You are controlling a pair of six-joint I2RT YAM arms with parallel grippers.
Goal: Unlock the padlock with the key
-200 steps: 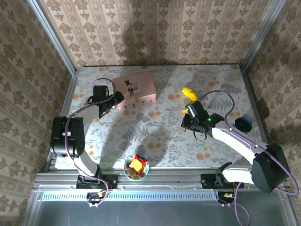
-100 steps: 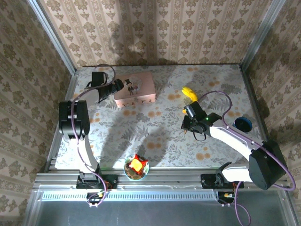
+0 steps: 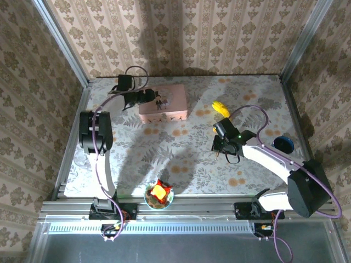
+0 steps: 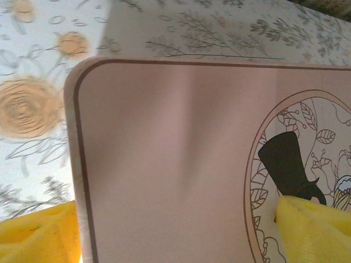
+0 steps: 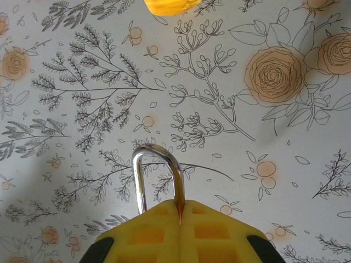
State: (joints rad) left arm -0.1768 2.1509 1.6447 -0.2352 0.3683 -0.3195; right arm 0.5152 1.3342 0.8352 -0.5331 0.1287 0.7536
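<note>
Plainly the work is split between the two arms. The right gripper [image 5: 180, 211] has its yellow fingers pressed together on the padlock [image 5: 140, 186], and from its wrist camera the silvery shackle loop stands up out of the seam between the pads while the brass body is hidden inside the grip. Held this way, above the flowered table [image 3: 181, 159] in the right half of the workspace and a little in front of the banana [image 3: 220, 108], the lock is steadied and lifted clear, presumably so that a key can be brought to it by the other arm. I cannot tell which way the keyhole faces. The left gripper [image 3: 145, 97] is stretched to the back of the table, a little left of centre, at the pink box [image 4: 164, 164] with the top-hat drawing on its lid. Its fingers [image 4: 312, 230] are spread wide, one pad just outside the box's rounded corner edge and the other over the lid near the printed oval, so they straddle that corner rather than pinch anything. Where the key lies I cannot tell; my guess is that the box has to do with it, which would explain the left arm's reach there. The unlocking itself is not yet begun
</note>
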